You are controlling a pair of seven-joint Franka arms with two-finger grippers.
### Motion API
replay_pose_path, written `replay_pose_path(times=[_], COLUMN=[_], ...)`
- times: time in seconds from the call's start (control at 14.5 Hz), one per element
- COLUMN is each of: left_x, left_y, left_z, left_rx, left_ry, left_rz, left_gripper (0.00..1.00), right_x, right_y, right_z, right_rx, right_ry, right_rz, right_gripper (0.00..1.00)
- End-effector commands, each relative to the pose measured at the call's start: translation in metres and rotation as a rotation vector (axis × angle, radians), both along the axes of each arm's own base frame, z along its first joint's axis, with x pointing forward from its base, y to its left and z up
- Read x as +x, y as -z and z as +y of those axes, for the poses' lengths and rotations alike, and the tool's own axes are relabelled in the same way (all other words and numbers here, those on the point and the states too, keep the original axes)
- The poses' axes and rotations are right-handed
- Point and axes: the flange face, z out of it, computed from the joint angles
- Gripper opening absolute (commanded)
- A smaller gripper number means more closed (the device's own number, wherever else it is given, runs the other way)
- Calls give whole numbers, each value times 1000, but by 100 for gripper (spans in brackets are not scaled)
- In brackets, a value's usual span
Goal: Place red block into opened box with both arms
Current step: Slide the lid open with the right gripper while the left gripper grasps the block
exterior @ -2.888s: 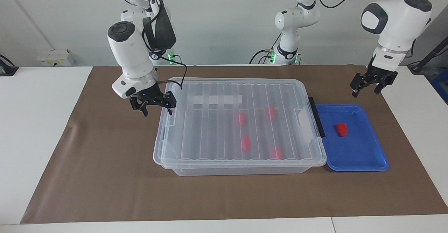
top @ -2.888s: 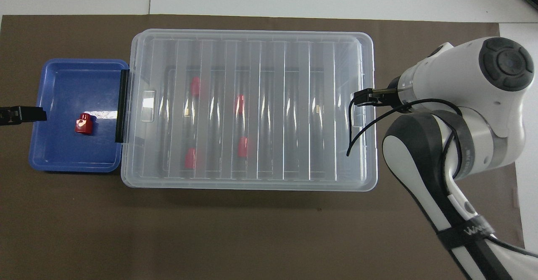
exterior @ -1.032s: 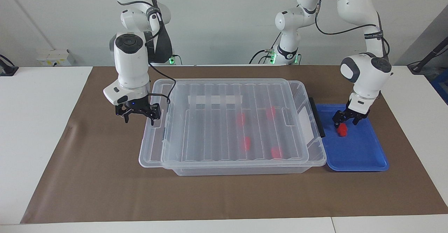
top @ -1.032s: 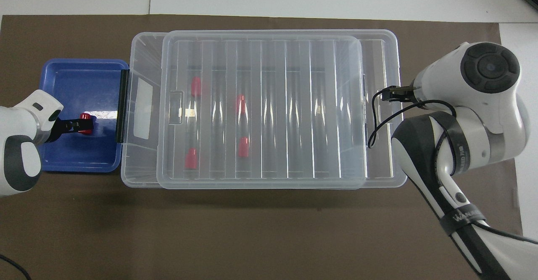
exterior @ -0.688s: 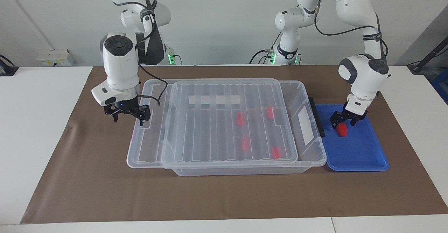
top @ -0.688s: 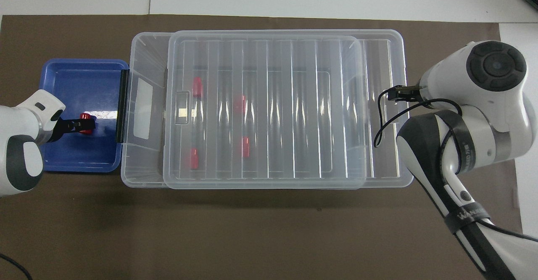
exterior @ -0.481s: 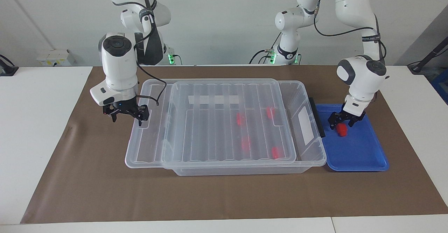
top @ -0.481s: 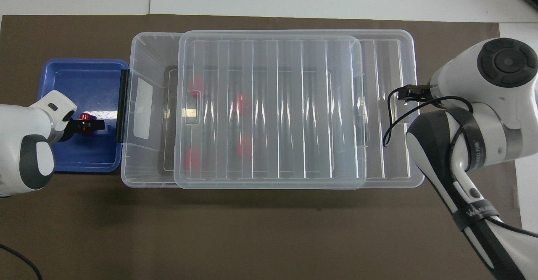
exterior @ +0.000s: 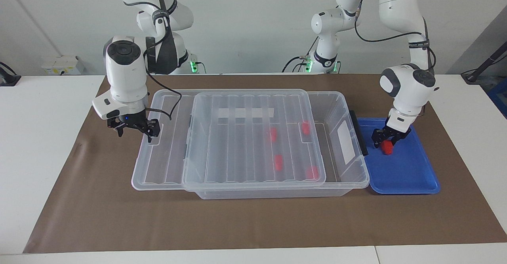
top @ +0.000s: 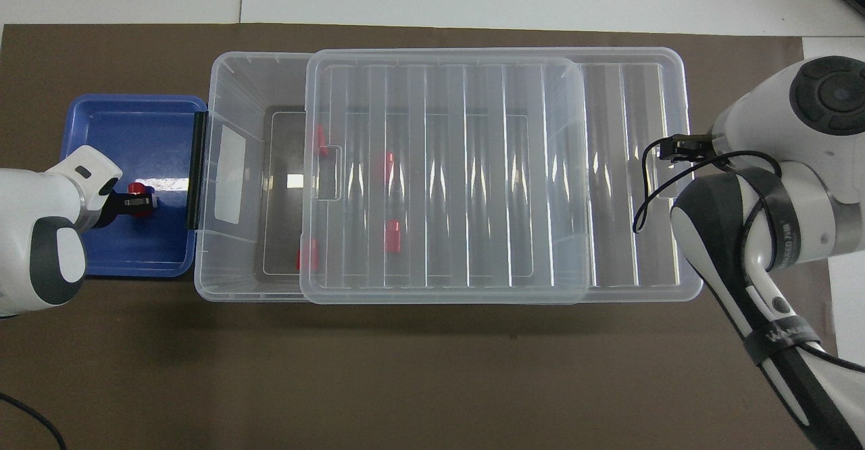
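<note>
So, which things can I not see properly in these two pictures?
- Overhead view: the right gripper has its fingertips hidden under its own wrist, so its contact with the lid does not show there.
- Overhead view: the red block in the blue tray is mostly covered by the left gripper.
- Both views: the ribbed lid blurs the four blocks inside the box, so their exact shape is unclear.

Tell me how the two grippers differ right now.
The left gripper is closing on the red block; the right gripper is open. The left gripper is low in the blue tray; the right gripper is at the end edge of the lid, which lies shifted partway off the box. Both are black, two-fingered and point down.
</note>
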Motion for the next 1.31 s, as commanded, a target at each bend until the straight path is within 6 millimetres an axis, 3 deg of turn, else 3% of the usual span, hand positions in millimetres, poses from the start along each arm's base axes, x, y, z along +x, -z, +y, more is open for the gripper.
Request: replay_pose_path(times=[0.0,0.21,0.55,0.96,1.24], left_x=[-1,6,37,51,48], left_y=[-1,-14,-101,-184,-192], left_z=[5,6,-8,-90,-137], left_rx=[-2,-9,-72,-134,-146], left_ry=[-19,-25,-123,-315,-375], left_rz=[-12,0,111,130,129], left_gripper=[0,0,0,0,0], right_x=[0,1,0,-4,-7], right_y=[-4,-4,-5,-10,-14], right_z=[-14,-21,-30,-45,-58], right_rx=[-26,-48,-46,-37,-36], right_ry=[-20,-38,-11,24,48], right_rz=[11,17,17,28,30], right_gripper=[100,100,100,100,100])
